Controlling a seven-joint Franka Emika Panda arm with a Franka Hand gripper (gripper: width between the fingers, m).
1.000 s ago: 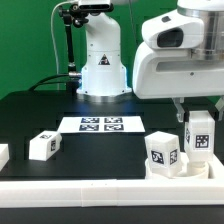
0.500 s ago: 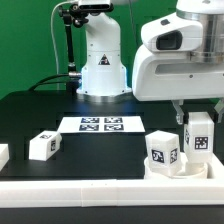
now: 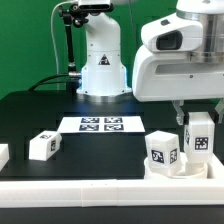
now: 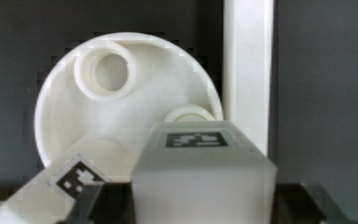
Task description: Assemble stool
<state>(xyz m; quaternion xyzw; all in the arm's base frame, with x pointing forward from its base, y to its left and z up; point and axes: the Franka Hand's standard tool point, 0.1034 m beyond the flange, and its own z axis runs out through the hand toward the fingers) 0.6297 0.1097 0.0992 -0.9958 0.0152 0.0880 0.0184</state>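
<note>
My gripper [image 3: 199, 118] is at the exterior view's right, shut on the top of an upright white stool leg [image 3: 200, 135] that stands over the round seat [image 3: 166, 169]. A second leg [image 3: 162, 150] stands on the seat beside it. In the wrist view the held leg [image 4: 202, 175] fills the foreground. Dark fingers [image 4: 300, 205] press against its sides. The seat [image 4: 123, 100] lies beyond with an open socket hole [image 4: 105, 70], and the second leg [image 4: 69, 185] is alongside. Two more loose legs [image 3: 42, 145] [image 3: 3, 155] lie at the exterior view's left.
The marker board [image 3: 100, 124] lies flat at mid-table before the robot base [image 3: 100, 60]. A long white rim bar [image 3: 70, 190] runs along the front edge. Another rim bar [image 4: 249, 50] shows just beyond the seat in the wrist view.
</note>
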